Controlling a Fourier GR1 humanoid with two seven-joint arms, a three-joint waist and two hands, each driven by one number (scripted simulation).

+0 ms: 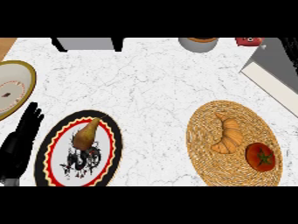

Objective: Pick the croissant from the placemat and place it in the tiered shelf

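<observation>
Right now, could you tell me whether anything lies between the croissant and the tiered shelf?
Nothing visible does. From the croissant to the shelf at upper right there is only placemat and bare counter; the tomato sits lower right, off that line.

Golden curved croissant (228,136) lies flat on the round woven placemat (207,129).

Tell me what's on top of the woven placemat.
A croissant and a tomato lie on the placemat, close together. The weave beneath them is covered, and the mat's near edge is out of view.
</observation>
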